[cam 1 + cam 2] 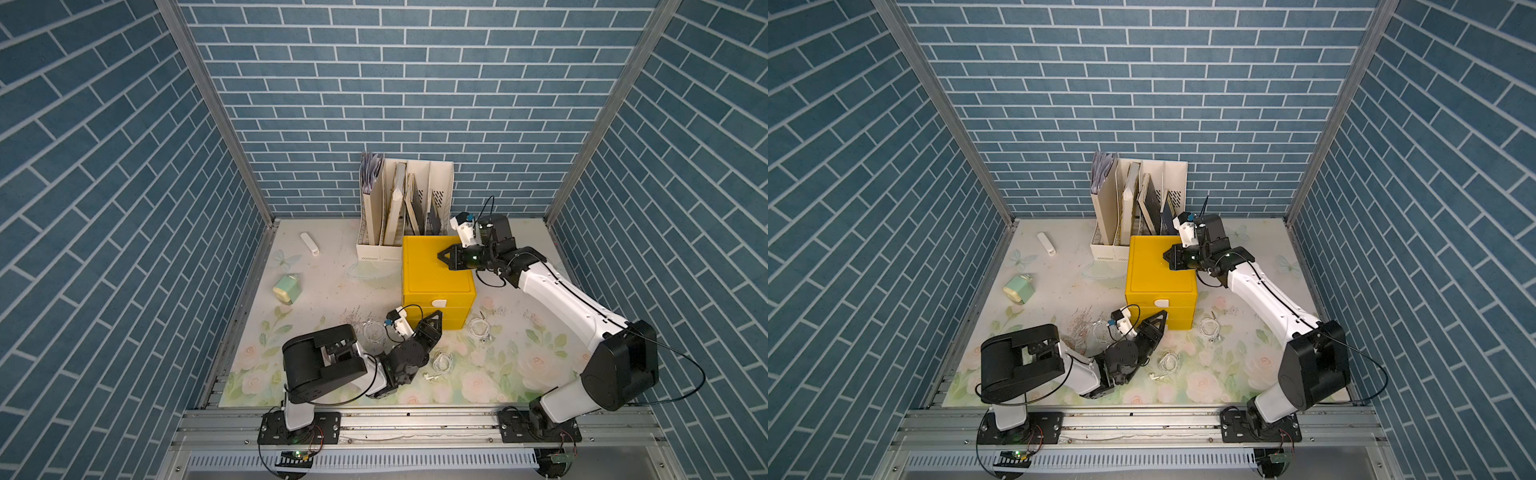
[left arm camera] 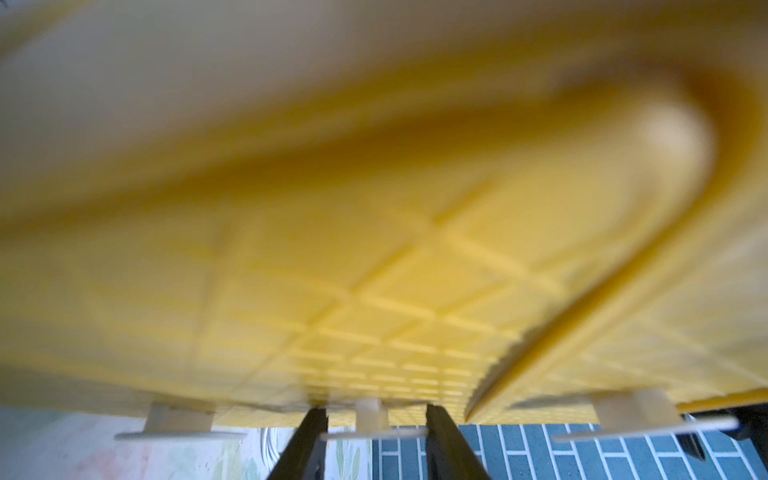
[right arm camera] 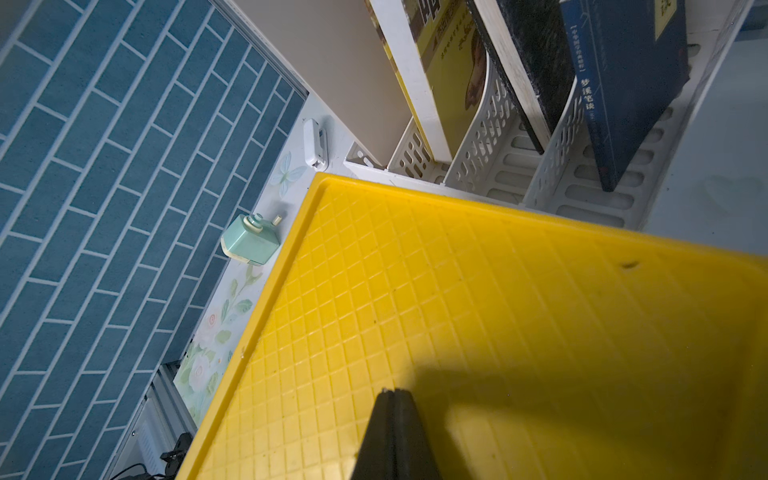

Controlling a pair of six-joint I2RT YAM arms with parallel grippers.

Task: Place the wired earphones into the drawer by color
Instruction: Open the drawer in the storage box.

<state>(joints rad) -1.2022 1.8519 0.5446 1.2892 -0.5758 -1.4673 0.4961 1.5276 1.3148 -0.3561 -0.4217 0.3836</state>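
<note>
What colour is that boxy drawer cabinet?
The drawer cabinet is bright yellow, clearest in a top view.

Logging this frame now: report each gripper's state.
Left gripper: jaws apart around a white plastic drawer handle; gripping it or not cannot be told.
Right gripper: shut, empty, above the yellow plastic drawer cabinet.

White file rack holding books at the table's back, white stick-shaped device left of the rack, mint-green box farther forward-left.
</note>
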